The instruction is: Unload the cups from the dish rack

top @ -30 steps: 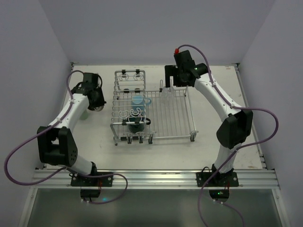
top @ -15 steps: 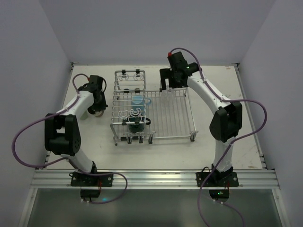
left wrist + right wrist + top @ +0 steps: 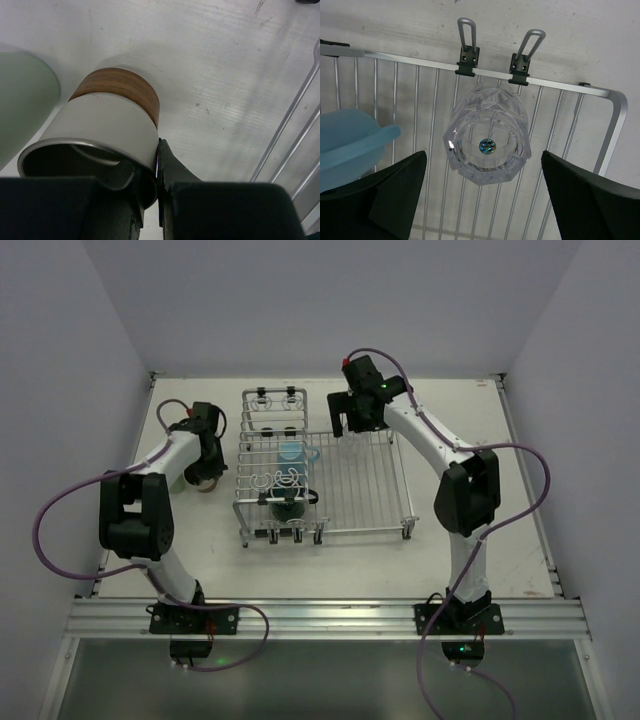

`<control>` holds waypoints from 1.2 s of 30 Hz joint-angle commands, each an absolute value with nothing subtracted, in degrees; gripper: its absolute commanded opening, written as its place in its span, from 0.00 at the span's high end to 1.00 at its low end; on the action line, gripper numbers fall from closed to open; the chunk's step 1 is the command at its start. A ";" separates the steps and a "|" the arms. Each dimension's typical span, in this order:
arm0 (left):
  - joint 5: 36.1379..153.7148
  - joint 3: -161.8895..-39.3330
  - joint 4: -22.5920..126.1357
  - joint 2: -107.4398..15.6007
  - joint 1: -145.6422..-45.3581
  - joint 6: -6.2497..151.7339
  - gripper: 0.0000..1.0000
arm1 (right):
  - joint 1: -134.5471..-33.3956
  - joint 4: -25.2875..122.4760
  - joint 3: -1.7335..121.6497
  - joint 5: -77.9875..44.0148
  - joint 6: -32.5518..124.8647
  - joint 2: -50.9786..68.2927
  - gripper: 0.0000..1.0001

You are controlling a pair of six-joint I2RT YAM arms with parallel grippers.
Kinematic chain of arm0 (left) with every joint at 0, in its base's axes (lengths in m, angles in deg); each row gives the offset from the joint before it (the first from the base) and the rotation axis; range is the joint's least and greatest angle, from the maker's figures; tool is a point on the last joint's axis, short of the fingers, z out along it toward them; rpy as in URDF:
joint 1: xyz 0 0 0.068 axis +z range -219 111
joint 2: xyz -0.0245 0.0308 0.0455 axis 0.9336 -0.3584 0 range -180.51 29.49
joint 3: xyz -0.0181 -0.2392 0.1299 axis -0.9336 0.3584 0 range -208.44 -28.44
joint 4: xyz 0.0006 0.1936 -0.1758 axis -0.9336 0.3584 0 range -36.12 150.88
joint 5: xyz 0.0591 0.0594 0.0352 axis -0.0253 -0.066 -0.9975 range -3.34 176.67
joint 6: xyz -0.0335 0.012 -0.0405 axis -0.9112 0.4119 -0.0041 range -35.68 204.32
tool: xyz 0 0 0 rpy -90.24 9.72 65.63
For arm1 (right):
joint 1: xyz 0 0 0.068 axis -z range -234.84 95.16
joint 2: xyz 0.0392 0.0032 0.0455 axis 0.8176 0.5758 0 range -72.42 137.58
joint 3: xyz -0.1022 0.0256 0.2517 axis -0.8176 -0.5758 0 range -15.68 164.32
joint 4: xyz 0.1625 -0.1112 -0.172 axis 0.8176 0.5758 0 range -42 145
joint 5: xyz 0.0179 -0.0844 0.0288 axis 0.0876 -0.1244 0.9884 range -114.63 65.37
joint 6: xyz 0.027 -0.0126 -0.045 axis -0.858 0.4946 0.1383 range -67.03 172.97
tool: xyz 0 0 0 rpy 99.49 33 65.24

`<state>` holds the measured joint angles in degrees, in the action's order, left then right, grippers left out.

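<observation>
My left gripper [image 3: 150, 160] is shut on the rim of the cream-white cup with a brown base, one finger inside and one outside. The cup's base is down at the table, left of the dish rack [image 3: 360, 490]. The pale green cup [image 3: 20, 100] stands right beside it. My right gripper [image 3: 484, 165] is open above the clear glass [image 3: 487, 140], which sits upside down at the far edge of the rack's flat grid [image 3: 560, 150], with a finger on each side. The light-blue mug [image 3: 293, 453] and the dark teal cup [image 3: 289, 505] sit in the raised section.
The rack's wires [image 3: 295, 120] run close on the right of the cream-white cup. Two wire loops [image 3: 495, 45] stand up on the rack's far rail just behind the glass. White walls close in the table on the left, right and far sides.
My right gripper has moved left and down to sit over the clear glass. My left arm has folded in, with its gripper coming down beside the rack.
</observation>
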<state>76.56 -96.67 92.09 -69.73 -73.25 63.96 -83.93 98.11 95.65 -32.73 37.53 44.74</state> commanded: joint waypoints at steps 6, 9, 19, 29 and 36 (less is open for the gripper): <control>76.73 -96.47 89.65 -70.10 -72.25 63.67 0.84 | -84.02 99.68 99.37 -35.26 38.64 46.93 0.03; 76.12 -96.21 89.47 -68.78 -72.34 63.49 0.68 | -84.02 99.77 99.46 -35.70 38.38 47.55 0.08; 76.21 -96.91 90.35 -64.04 -72.34 62.88 0.37 | -83.94 98.18 98.14 -35.88 38.12 47.63 0.27; 77.43 -103.67 95.71 -54.46 -72.34 62.35 0.30 | -83.15 98.27 98.58 -34.82 38.29 48.95 0.41; 78.05 -109.38 97.73 -42.61 -72.25 58.84 0.29 | -83.23 96.60 96.56 -34.38 38.29 46.41 1.00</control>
